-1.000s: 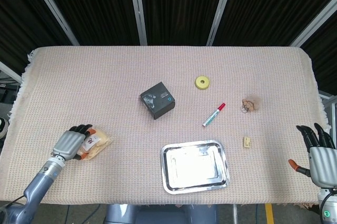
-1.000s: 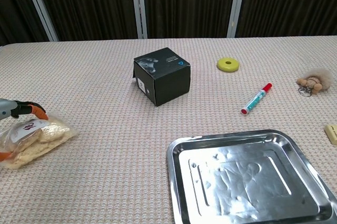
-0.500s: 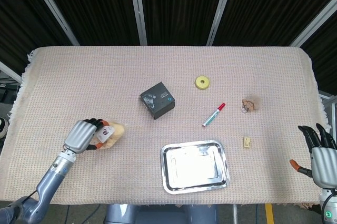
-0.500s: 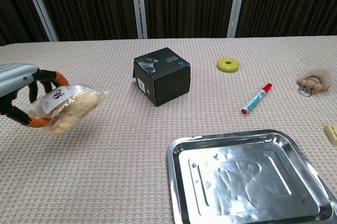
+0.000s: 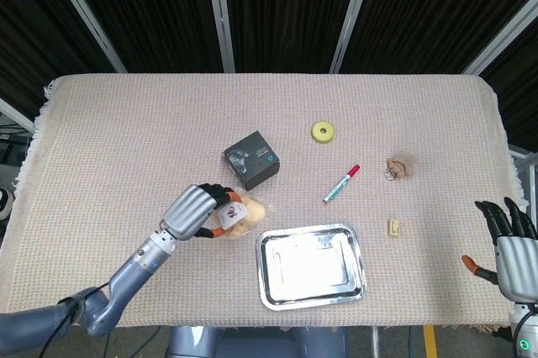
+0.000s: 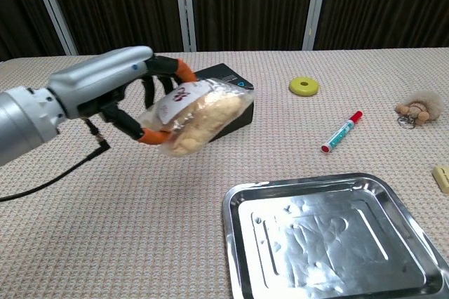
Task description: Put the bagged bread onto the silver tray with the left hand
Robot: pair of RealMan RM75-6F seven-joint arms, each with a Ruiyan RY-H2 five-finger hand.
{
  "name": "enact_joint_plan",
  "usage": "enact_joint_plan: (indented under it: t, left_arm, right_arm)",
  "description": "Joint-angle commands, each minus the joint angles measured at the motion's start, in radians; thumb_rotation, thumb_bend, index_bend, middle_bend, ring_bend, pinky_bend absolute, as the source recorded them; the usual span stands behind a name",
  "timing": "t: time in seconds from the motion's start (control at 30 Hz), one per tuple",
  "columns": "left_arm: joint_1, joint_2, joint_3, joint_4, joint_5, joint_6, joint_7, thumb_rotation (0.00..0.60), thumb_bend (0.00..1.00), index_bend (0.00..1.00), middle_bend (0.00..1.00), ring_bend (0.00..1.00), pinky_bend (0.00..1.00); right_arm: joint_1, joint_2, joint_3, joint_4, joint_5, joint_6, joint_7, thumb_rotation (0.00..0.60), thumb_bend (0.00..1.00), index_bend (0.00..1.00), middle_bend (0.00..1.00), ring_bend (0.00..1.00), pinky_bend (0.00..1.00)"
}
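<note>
My left hand (image 5: pixel 193 211) (image 6: pixel 123 92) grips the bagged bread (image 5: pixel 239 216) (image 6: pixel 196 113), a clear bag of pale bread with a white label, and holds it in the air. The bag hangs just left of the silver tray (image 5: pixel 311 265) (image 6: pixel 337 239), which lies empty at the table's near middle. In the chest view the bread partly hides the black box. My right hand (image 5: pixel 509 244) rests open at the table's near right edge, holding nothing.
A black box (image 5: pixel 250 160) (image 6: pixel 235 99) stands just behind the held bread. A yellow disc (image 5: pixel 323 131) (image 6: pixel 303 87), a red-capped marker (image 5: pixel 341 183) (image 6: pixel 341 131), a small furry keychain (image 5: pixel 398 167) (image 6: pixel 417 108) and a small beige block (image 5: pixel 393 225) (image 6: pixel 442 177) lie to the right.
My left hand has lifted the bread off the cloth at the near left and carried it rightward, up to the tray's left edge. The right hand stays still.
</note>
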Motion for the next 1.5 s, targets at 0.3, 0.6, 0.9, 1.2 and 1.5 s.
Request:
enact_joint_plan:
  t: [0.3, 0.6, 0.9, 1.2, 1.5]
  left_arm:
    - [-0.153, -0.179, -0.065, 0.032, -0.028, -0.084, 0.055, 0.600, 0.49, 0.60, 0.37, 0.36, 0.50]
    - [-0.228, -0.229, -0.075, 0.016, -0.131, -0.212, 0.146, 0.505, 0.00, 0.00, 0.00, 0.00, 0.01]
    - [-0.216, -0.174, -0.067, -0.050, -0.163, -0.187, 0.151, 0.404, 0.00, 0.00, 0.00, 0.00, 0.00]
    - [-0.085, 0.050, -0.060, -0.161, -0.259, -0.045, 0.294, 0.564, 0.17, 0.04, 0.00, 0.00, 0.00]
    - [0.113, 0.301, 0.017, -0.255, -0.311, 0.110, 0.226, 0.566, 0.17, 0.11, 0.00, 0.00, 0.00]
  right_arm:
    - [-0.008, 0.007, -0.001, -0.009, 0.008, 0.002, -0.011, 0.600, 0.01, 0.13, 0.16, 0.03, 0.16]
    - [-0.010, 0.003, -0.003, -0.002, 0.010, -0.001, -0.003, 0.600, 0.01, 0.13, 0.16, 0.03, 0.16]
    - [-0.006, -0.002, 0.001, 0.008, 0.019, -0.011, 0.003, 0.600, 0.01, 0.13, 0.16, 0.03, 0.16]
    - [-0.002, -0.004, 0.006, 0.024, 0.023, -0.019, 0.018, 0.600, 0.01, 0.13, 0.16, 0.03, 0.16]
    - [0.016, -0.017, 0.012, 0.042, 0.027, -0.045, 0.028, 0.600, 0.01, 0.13, 0.16, 0.03, 0.16]
